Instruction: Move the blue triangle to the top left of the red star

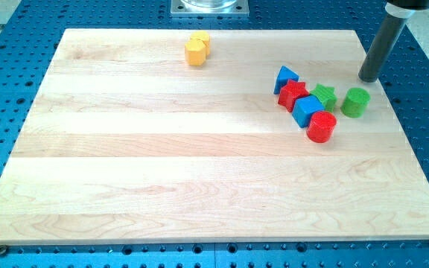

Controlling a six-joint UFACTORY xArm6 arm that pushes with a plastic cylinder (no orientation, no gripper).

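Already you can see the small blue triangular block point(286, 77) sitting at the upper left of the red star-shaped block point(293, 94), touching it along its upper-left edge, in the right half of the pale wooden table point(162, 164). Judged from that layout alone, the goal looks met or very nearly met; whatever remains would be a slight nudge if you want the triangle set more cleanly on the diagonal. My tip point(369, 78), the lower end of the dark rod, stands near the right edge of the frame in its upper part, well apart from the triangle and just above the green cylindrical block point(355, 102), with no block touching it as far as you can tell. This rig carries no gripper, so there is nothing to report as apart, together or clamped. Note how crowded the cluster is: a blue cube-like block point(307, 110) lies against the star's lower right, a red cylindrical block point(321, 126) sits below that, and a green star-shaped block point(324, 96) is just to the right of the red star. Any correcting push from the right would have to pass through these and could shift the star itself. A yellow block point(197, 49), its shape hard to make out, sits far off near the top centre, out of the way.
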